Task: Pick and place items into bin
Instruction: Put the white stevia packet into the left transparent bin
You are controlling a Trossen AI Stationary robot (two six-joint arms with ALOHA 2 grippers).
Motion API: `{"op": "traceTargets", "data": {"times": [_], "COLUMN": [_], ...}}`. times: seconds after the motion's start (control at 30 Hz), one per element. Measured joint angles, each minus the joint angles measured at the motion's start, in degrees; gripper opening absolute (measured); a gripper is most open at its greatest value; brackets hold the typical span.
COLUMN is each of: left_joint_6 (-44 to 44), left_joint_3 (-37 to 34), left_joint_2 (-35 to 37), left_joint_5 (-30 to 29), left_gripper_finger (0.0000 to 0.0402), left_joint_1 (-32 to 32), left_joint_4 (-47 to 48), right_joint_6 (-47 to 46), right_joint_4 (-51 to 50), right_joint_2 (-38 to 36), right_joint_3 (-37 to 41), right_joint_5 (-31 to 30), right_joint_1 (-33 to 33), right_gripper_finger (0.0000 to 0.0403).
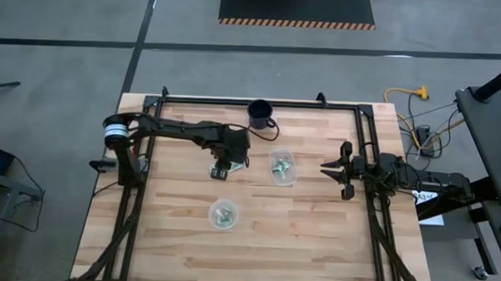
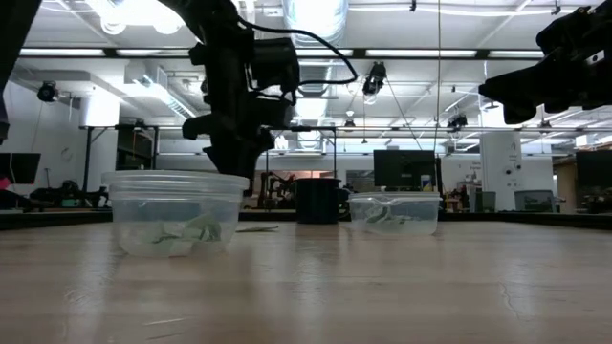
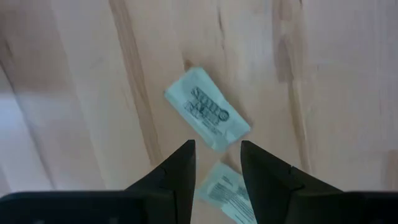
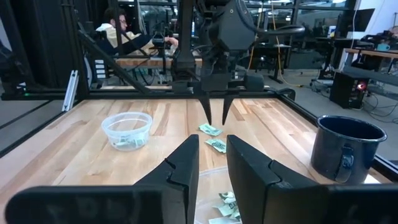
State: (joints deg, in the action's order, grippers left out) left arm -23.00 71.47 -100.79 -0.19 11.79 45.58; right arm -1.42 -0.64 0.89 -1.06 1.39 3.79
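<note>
Wood table (image 1: 314, 236), high view: left gripper (image 1: 222, 170) is hanging over two loose items (image 1: 232, 164), fingers parted, holding nothing; right gripper (image 1: 332, 169) is waiting at the right edge, slightly parted and empty.
Low view: near tub (image 2: 174, 211) and far tub (image 2: 394, 212) are each holding green-white pieces; black mug (image 2: 317, 200) is standing between them.
Left wrist view: one packet (image 3: 207, 109) is lying ahead of the fingertips, another (image 3: 225, 190) is showing between them.
Right wrist view: both packets (image 4: 213, 136) are lying just below the left fingers (image 4: 206, 109).

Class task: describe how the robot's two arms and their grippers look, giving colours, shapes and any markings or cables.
Both arms are dark, jointed and slim. The left arm has a white band with a black stripe near its base. Left gripper and right gripper each end in two black, tapering pointed fingers. Black cable loops above the left wrist.
</note>
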Motion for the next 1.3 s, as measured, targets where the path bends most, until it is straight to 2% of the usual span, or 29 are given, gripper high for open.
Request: {"op": "traceTargets", "data": {"times": [0.33,0.53,0.7,1.0,1.3], "left_joint_6": [1.59,4.92,12.62,18.61,19.46], "left_joint_3": [4.6,6.16,6.17,4.69,5.48], "left_joint_2": [-3.8,-4.62,-4.62,-5.41,-12.65], "left_joint_5": [-0.79,-0.13,-0.34,-0.29,0.11], "left_gripper_finger": [0.0118,0.0187,0.0235,0.024,0.024], "left_joint_1": [-0.18,-0.18,-0.18,-0.18,-0.15], "left_joint_4": [0.11,0.39,0.39,-0.81,-1.85], "right_joint_6": [0.04,0.05,0.0,-0.01,-0.01], "right_joint_4": [0.01,0.02,0.0,0.0,0.02], "right_joint_2": [0.02,0.02,0.02,0.02,0.0], "right_joint_3": [0.0,0.0,0.0,0.0,0.0], "right_joint_5": [0.0,0.02,0.01,0.02,0.02], "right_joint_1": [0.0,-0.02,0.0,-0.01,-0.01], "right_gripper_finger": [0.0072,0.0072,0.0072,0.0073,0.0072]}}
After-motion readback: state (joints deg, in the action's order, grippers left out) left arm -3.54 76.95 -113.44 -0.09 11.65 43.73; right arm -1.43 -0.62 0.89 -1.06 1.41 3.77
